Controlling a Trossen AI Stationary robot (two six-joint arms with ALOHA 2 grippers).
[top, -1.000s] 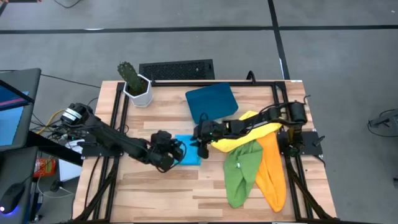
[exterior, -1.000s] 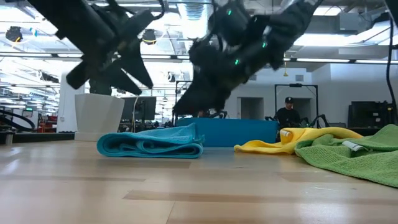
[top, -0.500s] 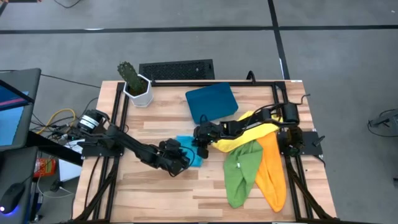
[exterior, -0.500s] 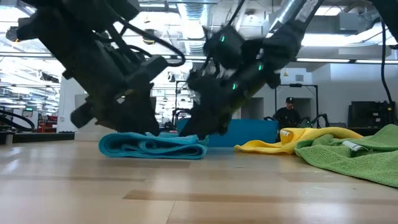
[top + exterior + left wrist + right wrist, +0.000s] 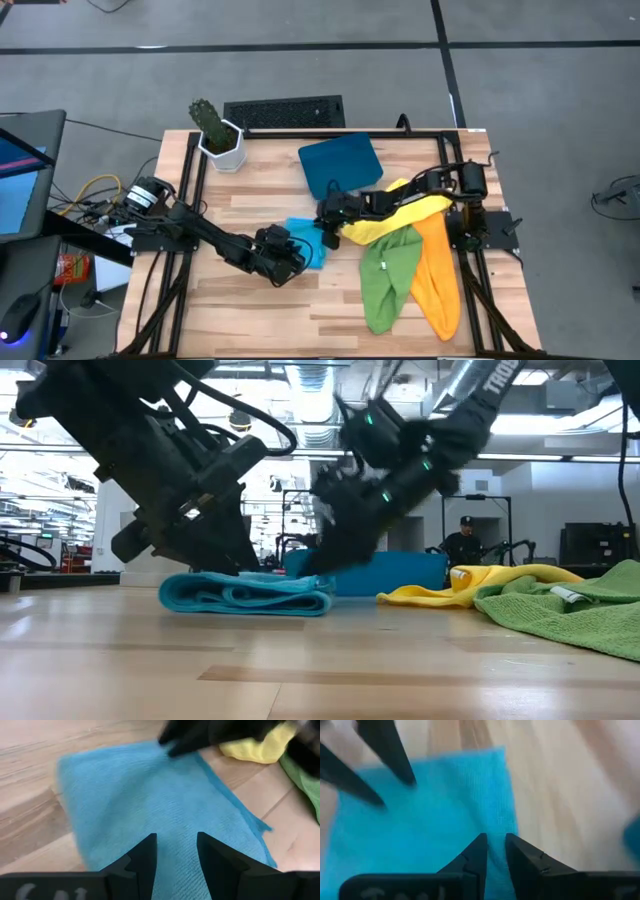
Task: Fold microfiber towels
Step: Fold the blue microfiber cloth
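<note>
Looking straight down from the high view, the light blue towel point(image 5: 303, 243) lies folded near the table's middle, between the left gripper point(image 5: 283, 256) and the right gripper point(image 5: 328, 222). The yellow towel point(image 5: 395, 215), green towel point(image 5: 388, 277) and orange towel point(image 5: 438, 270) sit heaped together, unfolded, on the right side, under and beside the right arm. The dark-blue tray point(image 5: 340, 163) lies just behind the blue towel.

In the low view, the blue towel point(image 5: 245, 594) rests flat in stacked layers on the table point(image 5: 320, 660). Both grippers hang low over it, one toward each end. Whether either touches the cloth cannot be told here.

In the left wrist view, the left gripper point(image 5: 176, 851) stands with a clear gap between its fingers point(image 5: 145, 857), empty, poised over the blue cloth point(image 5: 150, 800).

In the right wrist view, the right gripper point(image 5: 496, 851) shows only a narrow gap, directly above the towel's edge point(image 5: 507, 795). It cannot be confirmed that any cloth lies between the fingers.

Risks: the two grippers are close together over a small target, so contact between them is possible. If the right gripper has nipped only the top layer, lifting would peel the fold open. A drag by either would skew the stack or push it toward the tray.
</note>
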